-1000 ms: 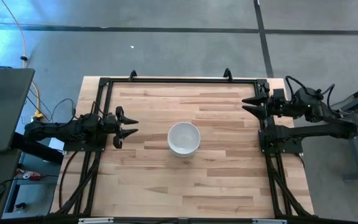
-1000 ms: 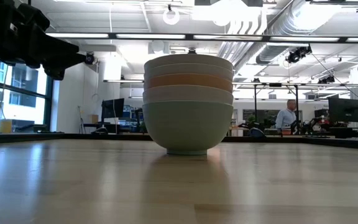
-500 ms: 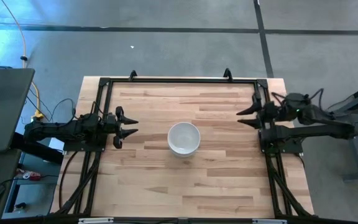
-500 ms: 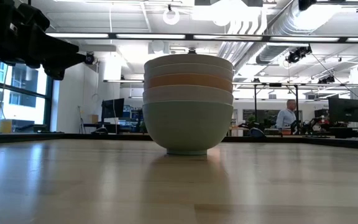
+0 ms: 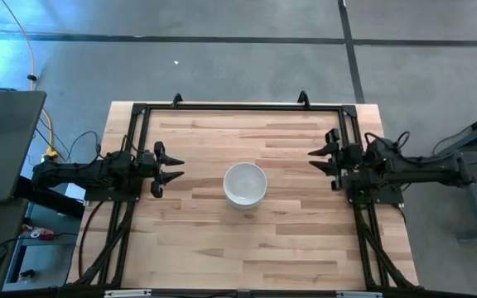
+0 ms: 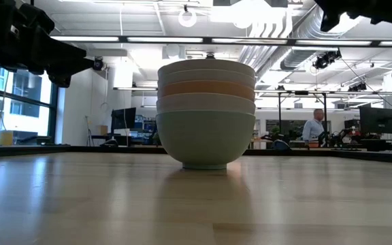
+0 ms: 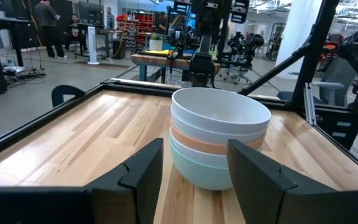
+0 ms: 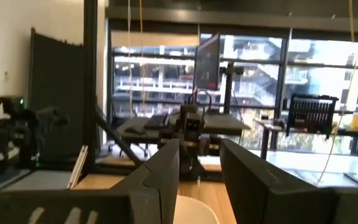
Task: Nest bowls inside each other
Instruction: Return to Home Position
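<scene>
Now the bowls (image 5: 245, 184) sit stacked on the table (image 5: 222, 248), between the left gripper (image 5: 168, 168) and the right gripper (image 5: 320, 156). Both are partly open and empty, about equally far away.

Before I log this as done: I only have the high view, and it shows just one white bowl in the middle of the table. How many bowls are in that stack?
Observer: Five. The low view shows five bowls nested in one stack, with the mint green bowl at the bottom.
Operator: Where does the orange one sit?
Observer: The salmon-orange bowl is in the middle: one white bowl under it, two white bowls above.
Operator: Is either gripper holding anything?
Observer: No. The wrist views show the left gripper and right gripper open and empty, apart from the stack.
</scene>
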You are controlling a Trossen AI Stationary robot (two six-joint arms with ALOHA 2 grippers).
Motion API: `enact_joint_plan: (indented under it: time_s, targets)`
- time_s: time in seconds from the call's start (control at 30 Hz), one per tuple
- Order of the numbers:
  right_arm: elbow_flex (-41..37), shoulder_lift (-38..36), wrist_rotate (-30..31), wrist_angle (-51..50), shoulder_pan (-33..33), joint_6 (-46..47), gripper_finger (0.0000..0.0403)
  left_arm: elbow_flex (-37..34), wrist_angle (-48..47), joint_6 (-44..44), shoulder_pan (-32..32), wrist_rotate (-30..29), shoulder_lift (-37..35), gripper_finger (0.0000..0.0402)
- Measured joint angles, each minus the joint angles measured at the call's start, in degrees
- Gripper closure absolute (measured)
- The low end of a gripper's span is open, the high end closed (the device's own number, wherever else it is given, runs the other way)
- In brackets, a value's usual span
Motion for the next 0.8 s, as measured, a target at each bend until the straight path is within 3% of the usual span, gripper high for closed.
enact_joint_plan:
  time_s: [0.4,0.8]
  targets:
    - [-10.91,-0.02,0.83,22.07,0.0,4.33,0.0292,0.0,0.0,0.0,0.0,0.02,0.0,0.0236]
    - [-13.4,0.0,0.83,24.32,0.0,7.74,0.0293,0.02,0.0,0.02,0.0,0.02,0.0,0.0236]
